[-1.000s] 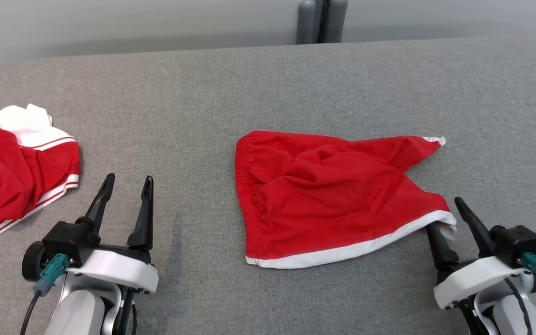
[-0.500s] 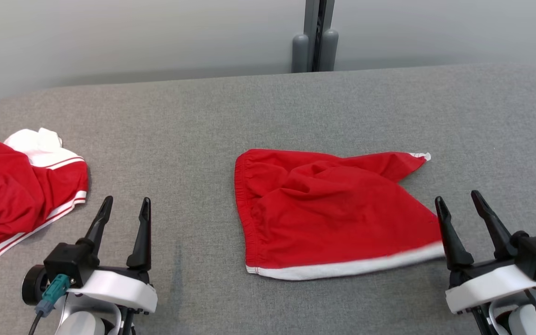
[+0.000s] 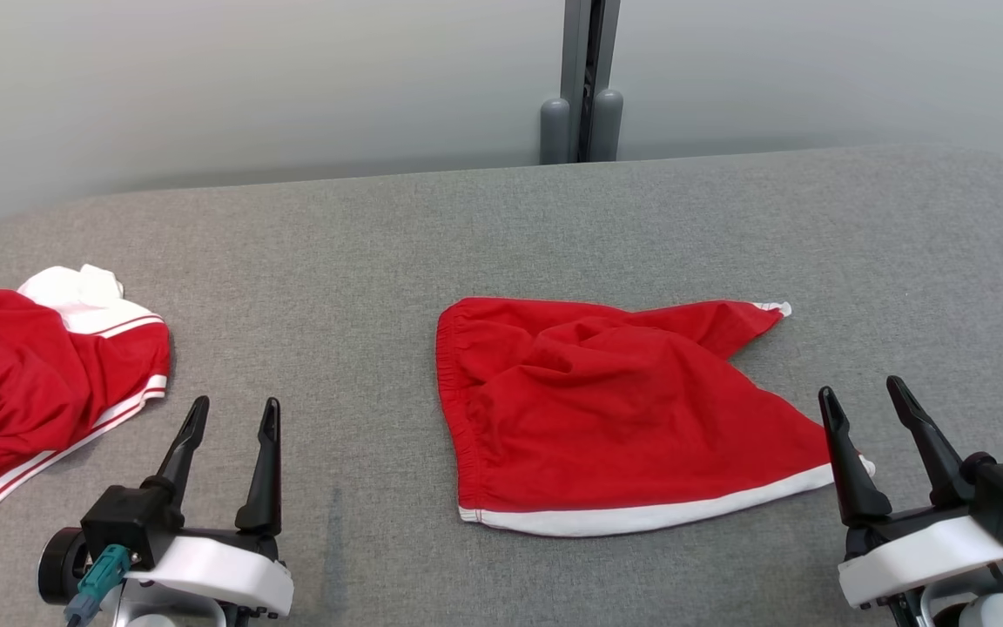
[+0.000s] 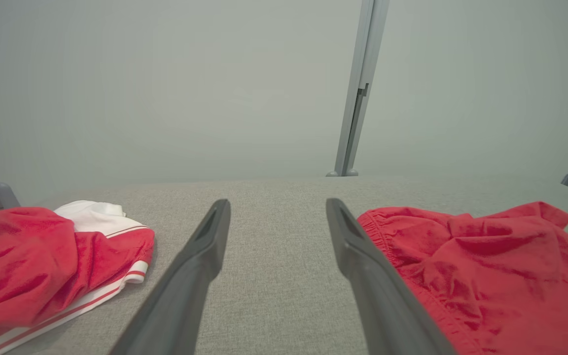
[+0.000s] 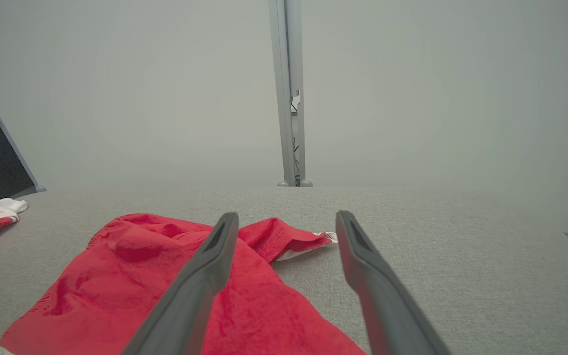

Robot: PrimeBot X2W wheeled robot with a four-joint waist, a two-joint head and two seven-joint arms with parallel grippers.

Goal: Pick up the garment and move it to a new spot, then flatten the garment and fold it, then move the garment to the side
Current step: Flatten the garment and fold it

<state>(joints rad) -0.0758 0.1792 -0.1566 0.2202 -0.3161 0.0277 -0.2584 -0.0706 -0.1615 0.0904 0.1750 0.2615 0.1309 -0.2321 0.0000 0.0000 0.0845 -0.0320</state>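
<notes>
Red shorts: soft matte knit, lying on the tabletop just toward 4 o'clock from its middle; roughly triangular outline, mostly flat, with rumpled folds bunched toward 12 o'clock.
Waistband: gathered and puckered, elastic-looking, running down the 9 o'clock side of the shorts.
White hem: smooth band along the 6 o'clock edge, rising toward 4 o'clock; a second white-tipped leg corner pointing to 2 o'clock.
Tabletop: grey woven covering, fine flecked texture, corners rounded at 10 and 2 o'clock.
Left gripper: at 7 o'clock in the head view; two long, dark, tapered fingers of matte plastic on a white housing, spread apart over bare grey cloth, grasping nothing, well apart from the shorts.
Right gripper: at 4 o'clock in the head view; fingers splayed wide and empty; inner finger crossing in front of the white hem corner, contact not discernible.
Second garment: red with thin white stripes and a white lump on top, crumpled in a heap at the tabletop's 9 o'clock edge.
Upright post: grey metal, two rounded caps at its foot, at 12 o'clock behind the table.
Wall: pale, smooth, featureless.
</notes>
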